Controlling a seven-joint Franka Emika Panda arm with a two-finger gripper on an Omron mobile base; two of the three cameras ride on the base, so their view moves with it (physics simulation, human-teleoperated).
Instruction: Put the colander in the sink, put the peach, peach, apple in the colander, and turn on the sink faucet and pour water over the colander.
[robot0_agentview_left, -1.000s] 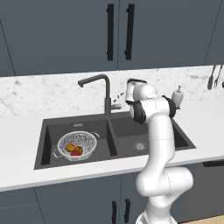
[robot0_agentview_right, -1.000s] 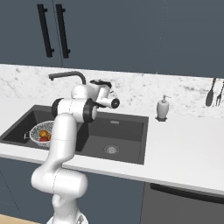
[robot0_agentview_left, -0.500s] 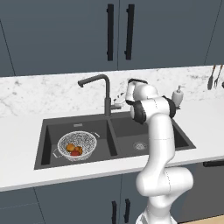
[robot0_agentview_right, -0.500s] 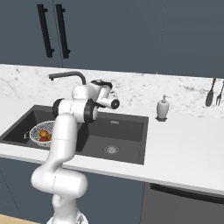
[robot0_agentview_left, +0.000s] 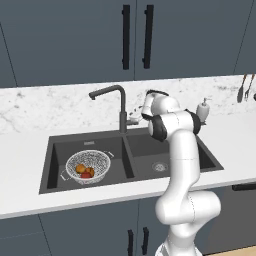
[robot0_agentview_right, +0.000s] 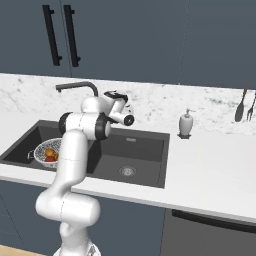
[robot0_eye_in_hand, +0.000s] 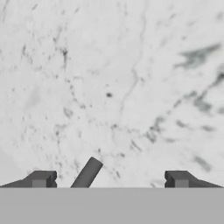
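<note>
marble wall fills my sight; my claw gapes wide astride the faucet lever, poised to start water for the colander.

1. In the right base view the arm hides part of the colander at the left of the frame.
2. The fruits in it are too small to tell apart.
3. In the hand view the lever is cut off at the bottom.
</note>
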